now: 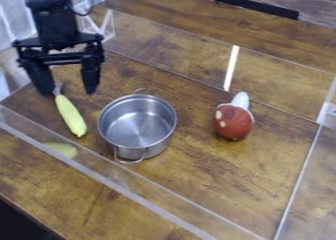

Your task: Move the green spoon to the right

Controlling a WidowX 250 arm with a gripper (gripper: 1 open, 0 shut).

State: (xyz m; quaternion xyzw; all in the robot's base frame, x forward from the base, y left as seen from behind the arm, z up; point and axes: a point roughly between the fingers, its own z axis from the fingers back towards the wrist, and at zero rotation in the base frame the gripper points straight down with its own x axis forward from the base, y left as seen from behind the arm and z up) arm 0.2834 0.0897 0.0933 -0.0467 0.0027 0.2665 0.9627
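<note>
Spoon: thick yellow-green plastic spoon point(69, 113), grey metal head; likely light, stiff, smooth.
Hold: mid-handle.
Jaws: black gripper point(70, 85) wide, empty.

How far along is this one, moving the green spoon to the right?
Nothing is done: the green spoon lies on the table left of the pot, with the mushroom toy on the pot's far side. In hand: the gripper hangs open, pointing down, over the spoon's grey head end, not gripping it. Left: descend, grasp, carry it right and release.
</note>
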